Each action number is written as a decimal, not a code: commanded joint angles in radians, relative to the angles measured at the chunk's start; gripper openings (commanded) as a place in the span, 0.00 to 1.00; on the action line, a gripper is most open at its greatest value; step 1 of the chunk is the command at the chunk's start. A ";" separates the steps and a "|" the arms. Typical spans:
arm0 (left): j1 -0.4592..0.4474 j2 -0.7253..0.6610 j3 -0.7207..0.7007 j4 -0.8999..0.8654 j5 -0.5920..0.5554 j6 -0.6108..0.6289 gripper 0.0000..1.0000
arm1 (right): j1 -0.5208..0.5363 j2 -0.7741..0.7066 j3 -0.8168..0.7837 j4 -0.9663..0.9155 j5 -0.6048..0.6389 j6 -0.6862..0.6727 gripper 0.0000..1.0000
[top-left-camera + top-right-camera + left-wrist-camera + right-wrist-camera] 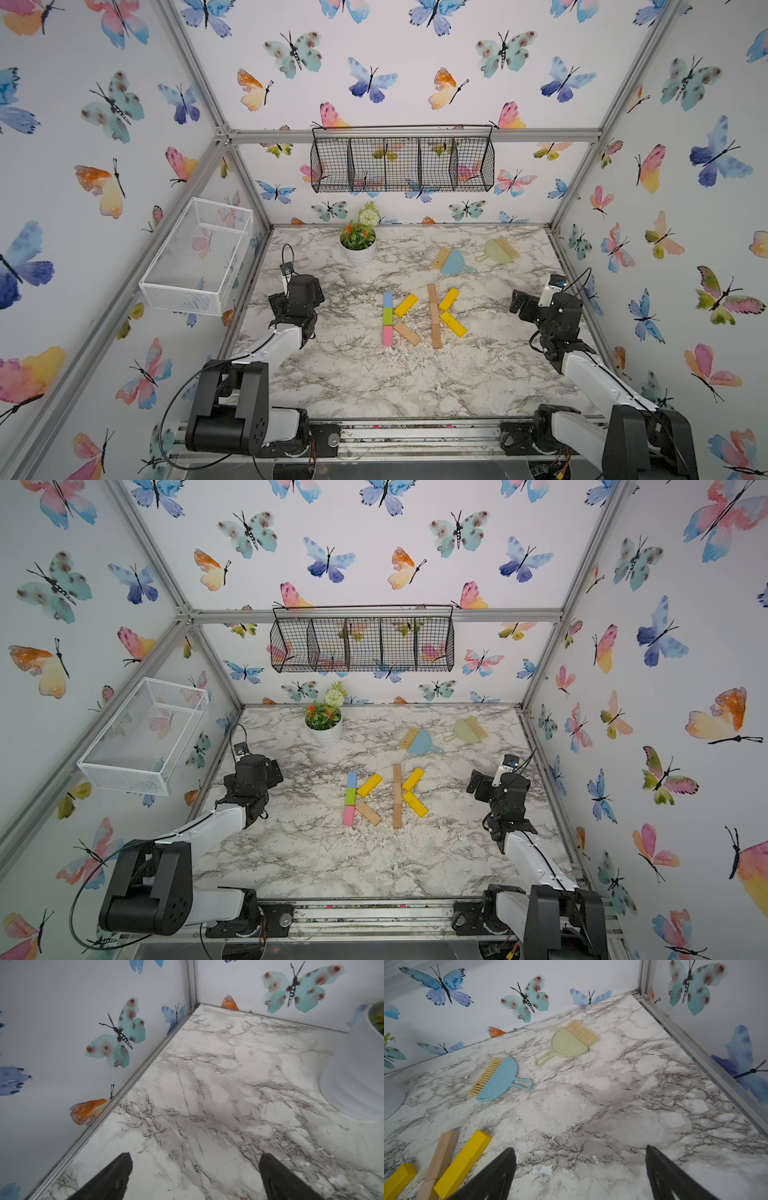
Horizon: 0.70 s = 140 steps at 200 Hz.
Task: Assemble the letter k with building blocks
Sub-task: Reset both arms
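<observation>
Where the white, grey-veined marble-patterned tabletop (357,386) meets aluminium-framed walls (415,104) papered with watercolour butterflies, I see the painted and plain wooden building blocks (434,318) lying mid-table as two K shapes amid white crumbs. Faint marks along one tan bar (440,1155) are too blurred to read. The right wrist view and both top views show blocks, the blue plastic dustpan (500,1082) and the green plastic dustpan (569,1045). The left wrist view gives a table corner and a white pot (357,1076). My left gripper (195,1156) and right gripper (580,1149) both stand spread wide, holding nothing.
</observation>
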 commanded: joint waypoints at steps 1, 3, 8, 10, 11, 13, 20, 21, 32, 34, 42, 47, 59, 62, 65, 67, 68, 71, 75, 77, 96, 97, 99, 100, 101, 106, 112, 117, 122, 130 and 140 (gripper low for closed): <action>0.023 -0.014 -0.076 0.219 0.057 0.034 0.98 | -0.003 0.004 -0.008 0.080 -0.030 -0.002 0.98; 0.023 -0.013 -0.083 0.231 0.067 0.043 0.98 | -0.003 0.004 -0.008 0.081 -0.029 0.000 0.98; 0.019 -0.006 -0.098 0.263 0.073 0.061 0.98 | -0.004 0.005 -0.010 0.085 -0.030 0.003 0.98; 0.017 -0.001 -0.103 0.276 0.068 0.066 0.98 | -0.003 0.005 -0.010 0.087 -0.031 0.004 0.98; 0.016 0.001 -0.106 0.284 0.065 0.070 0.98 | -0.004 0.005 -0.011 0.089 -0.031 0.005 0.98; 0.013 0.006 -0.113 0.297 0.061 0.076 0.98 | -0.004 0.005 -0.012 0.091 -0.032 0.007 0.98; 0.008 0.025 -0.135 0.347 0.056 0.100 0.98 | -0.004 0.005 -0.019 0.104 -0.037 0.014 0.98; 0.007 0.029 -0.138 0.356 0.055 0.103 0.98 | -0.004 0.005 -0.020 0.106 -0.037 0.014 0.98; 0.003 0.057 -0.170 0.436 0.057 0.099 0.98 | -0.004 0.002 -0.029 0.127 -0.050 0.021 0.98; 0.001 0.060 -0.176 0.454 0.057 0.100 0.98 | -0.004 0.001 -0.031 0.129 -0.052 0.021 0.98; -0.011 0.072 -0.205 0.523 0.059 0.120 0.99 | -0.004 -0.003 -0.037 0.136 -0.056 0.021 0.98; -0.030 0.078 -0.214 0.552 0.024 0.130 0.99 | -0.003 -0.007 -0.039 0.137 -0.057 0.019 0.98; -0.077 0.071 -0.243 0.605 -0.054 0.153 0.99 | -0.003 -0.018 -0.044 0.135 -0.054 0.012 0.98; -0.080 0.066 -0.250 0.616 -0.059 0.154 0.99 | -0.003 -0.020 -0.045 0.135 -0.053 0.010 0.98; -0.081 0.062 -0.253 0.619 -0.062 0.154 0.98 | -0.004 -0.021 -0.046 0.135 -0.053 0.009 0.98; -0.081 0.061 -0.256 0.619 -0.061 0.151 0.98 | -0.004 -0.024 -0.048 0.138 -0.053 0.009 0.98; -0.081 0.060 -0.257 0.620 -0.060 0.151 0.98 | -0.004 -0.024 -0.049 0.140 -0.053 0.009 0.98; -0.080 0.060 -0.257 0.622 -0.062 0.151 0.98 | -0.003 -0.024 -0.052 0.144 -0.053 0.009 0.98; -0.082 0.059 -0.257 0.623 -0.062 0.153 0.98 | -0.004 -0.023 -0.054 0.151 -0.054 0.011 0.98; -0.081 0.060 -0.257 0.623 -0.063 0.153 0.98 | -0.004 -0.023 -0.056 0.155 -0.055 0.011 0.98; -0.080 0.044 -0.289 0.666 -0.020 0.173 0.98 | -0.004 -0.005 -0.089 0.230 -0.078 0.023 0.98; -0.080 0.042 -0.293 0.673 -0.016 0.176 0.98 | -0.004 -0.003 -0.092 0.237 -0.081 0.023 0.98; -0.080 0.040 -0.301 0.684 -0.001 0.179 0.98 | -0.003 -0.002 -0.095 0.250 -0.084 0.023 0.98; -0.080 0.039 -0.304 0.691 0.007 0.183 0.98 | -0.003 -0.001 -0.096 0.256 -0.086 0.024 0.98; -0.081 0.037 -0.309 0.698 0.015 0.186 0.98 | -0.003 0.000 -0.098 0.259 -0.087 0.024 0.98; -0.078 0.029 -0.331 0.728 0.054 0.198 0.98 | -0.003 0.001 -0.096 0.263 -0.088 0.022 0.98; -0.064 0.022 -0.356 0.760 0.115 0.204 0.98 | -0.003 0.001 -0.096 0.263 -0.087 0.021 0.99; -0.053 0.030 -0.381 0.803 0.159 0.204 0.98 | -0.003 0.001 -0.105 0.286 -0.086 0.022 0.98; -0.052 0.068 -0.411 0.906 0.162 0.218 0.98 | -0.003 -0.001 -0.113 0.307 -0.082 0.021 0.98; -0.062 0.139 -0.434 1.061 0.154 0.251 0.98 | -0.003 -0.009 -0.119 0.312 -0.071 0.013 0.98; -0.064 0.123 -0.427 1.017 0.154 0.243 0.98 | -0.004 -0.032 -0.117 0.296 -0.048 -0.006 0.98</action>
